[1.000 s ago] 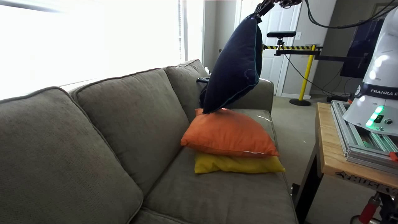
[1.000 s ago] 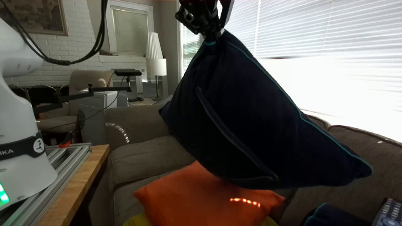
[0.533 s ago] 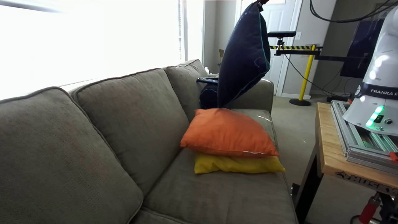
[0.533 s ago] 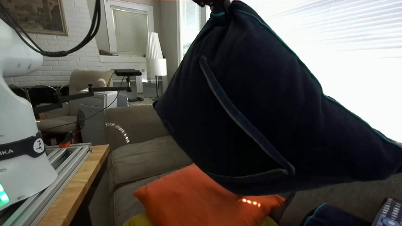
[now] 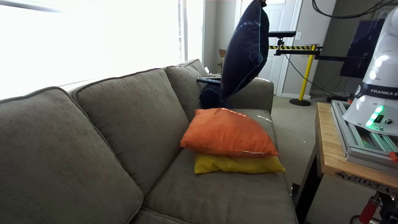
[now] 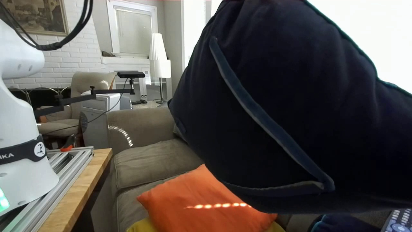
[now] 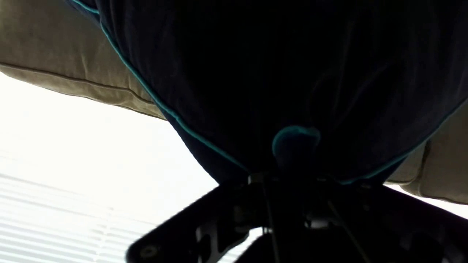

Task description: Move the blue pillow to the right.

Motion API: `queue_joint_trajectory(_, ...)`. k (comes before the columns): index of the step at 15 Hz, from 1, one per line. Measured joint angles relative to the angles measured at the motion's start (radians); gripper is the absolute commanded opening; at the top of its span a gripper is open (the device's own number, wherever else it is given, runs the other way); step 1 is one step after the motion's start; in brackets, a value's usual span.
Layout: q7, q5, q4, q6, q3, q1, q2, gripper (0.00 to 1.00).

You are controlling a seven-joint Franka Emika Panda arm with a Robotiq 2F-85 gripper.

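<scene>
Blue pillow [image 5: 245, 49] hangs upper centre in an exterior view, thin gap under its lower corner, orange pillow [image 5: 228, 132] on yellow pillow [image 5: 239, 165] blocking mid-frame below, backrest [image 5: 133, 121] walling off the left, open room over the seat [image 5: 224, 199] at bottom centre. Second navy cushion [image 5: 209, 98] and remote [image 5: 207, 80] crowd the hanging corner's left; mounted camera [image 5: 281, 34] to the right, depth unclear. In an exterior view, passage shows centre left between wooden bench [image 6: 83, 183] and blue pillow, which fills the upper right
</scene>
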Motion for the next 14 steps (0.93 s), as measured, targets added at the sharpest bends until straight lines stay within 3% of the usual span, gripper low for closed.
queue_joint_trajectory(9, 0.112, -0.177, 0.044, 0.014, -0.040, -0.073, 0.094, 0.03)
queue_joint_trajectory(14, 0.202, -0.274, 0.086, 0.083, -0.042, -0.108, 0.173, 0.03)
